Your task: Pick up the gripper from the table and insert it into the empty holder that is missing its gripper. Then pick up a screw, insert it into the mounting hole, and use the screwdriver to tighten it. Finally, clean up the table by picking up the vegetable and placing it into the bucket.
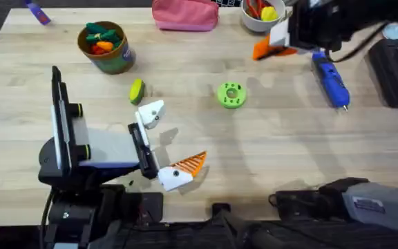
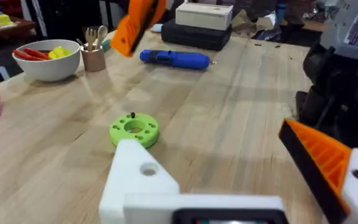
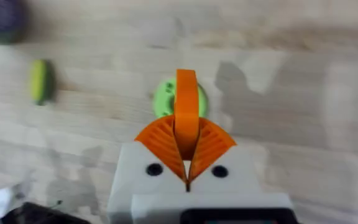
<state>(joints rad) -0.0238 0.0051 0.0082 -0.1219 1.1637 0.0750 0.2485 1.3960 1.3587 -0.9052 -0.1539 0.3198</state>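
Carried tip may pivot or miss the bare holder
Overhead: right jaws clench the orange gripper tip (image 1: 262, 48) above the bench (image 1: 268, 159), well apart from the holder (image 1: 150, 112) on the left arm, whose jaws stand spread. Left wrist: the holder's angled face would likely reject a skewed approach. Right wrist: the tip is pinched edge-on, so it may slip

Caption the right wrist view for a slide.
Right gripper shut on the orange ribbed gripper, held above the table over the green disc, with the yellow-green vegetable lying apart.
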